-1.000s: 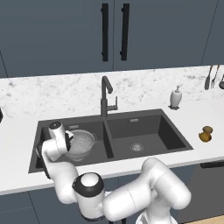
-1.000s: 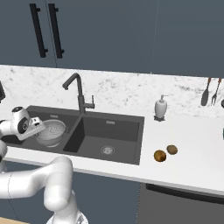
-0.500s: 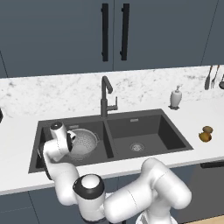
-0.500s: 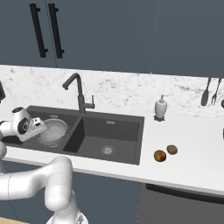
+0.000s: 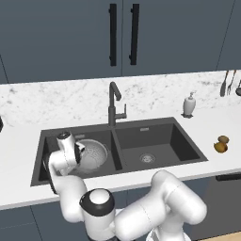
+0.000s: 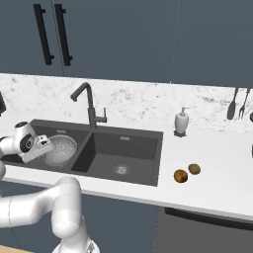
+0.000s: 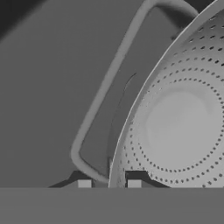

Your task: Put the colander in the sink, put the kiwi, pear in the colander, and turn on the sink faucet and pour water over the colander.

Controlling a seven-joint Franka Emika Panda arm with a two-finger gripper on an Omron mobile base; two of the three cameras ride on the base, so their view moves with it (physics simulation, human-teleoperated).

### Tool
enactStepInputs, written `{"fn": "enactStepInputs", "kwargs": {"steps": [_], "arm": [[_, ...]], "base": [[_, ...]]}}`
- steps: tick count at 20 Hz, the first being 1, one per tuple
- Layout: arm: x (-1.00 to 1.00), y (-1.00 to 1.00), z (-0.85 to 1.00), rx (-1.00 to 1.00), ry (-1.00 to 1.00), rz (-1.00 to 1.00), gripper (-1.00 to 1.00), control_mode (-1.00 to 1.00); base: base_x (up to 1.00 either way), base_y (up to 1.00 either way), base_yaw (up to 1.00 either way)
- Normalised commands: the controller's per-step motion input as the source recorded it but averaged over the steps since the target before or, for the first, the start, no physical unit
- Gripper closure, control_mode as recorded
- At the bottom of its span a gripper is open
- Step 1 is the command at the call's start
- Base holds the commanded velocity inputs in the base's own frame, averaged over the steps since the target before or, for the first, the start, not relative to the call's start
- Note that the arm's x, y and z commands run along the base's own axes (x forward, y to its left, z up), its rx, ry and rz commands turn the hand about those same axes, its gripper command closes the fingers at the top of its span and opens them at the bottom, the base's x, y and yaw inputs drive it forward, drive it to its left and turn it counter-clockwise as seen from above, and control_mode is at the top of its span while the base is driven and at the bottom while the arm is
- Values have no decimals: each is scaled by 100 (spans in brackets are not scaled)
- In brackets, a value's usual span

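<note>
Colander (image 7: 183, 122), round perforated silver-grey metal, sits inside left basin of dark grey double sink (image 5: 174, 141), straight ahead of two-finger gripper (image 7: 109, 184), jaws clamped on its near rim.

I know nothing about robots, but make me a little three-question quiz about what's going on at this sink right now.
1. True or false: the colander sits in the sink's left basin.
2. Where are the kiwi and pear? A) in the colander B) on the counter right of the sink C) in the right basin
3. What does the gripper hold between its jaws?

Key: 1 true. 2 B. 3 the colander's rim, by its handle; the jaws stand one on each side of it.
</note>
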Motion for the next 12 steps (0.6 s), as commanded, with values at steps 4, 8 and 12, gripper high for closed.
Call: {"fn": "enactStepInputs", "kwargs": {"steps": [4,8,12], "arm": [[-12,-7,0,0,20,-2,100,-100],[-2,-4,0,0,24,-4,100,-100],[1,0,0,0,24,-5,-100,-100]], "base": [[0,0,0],[0,0,0],[0,0,0]]}}
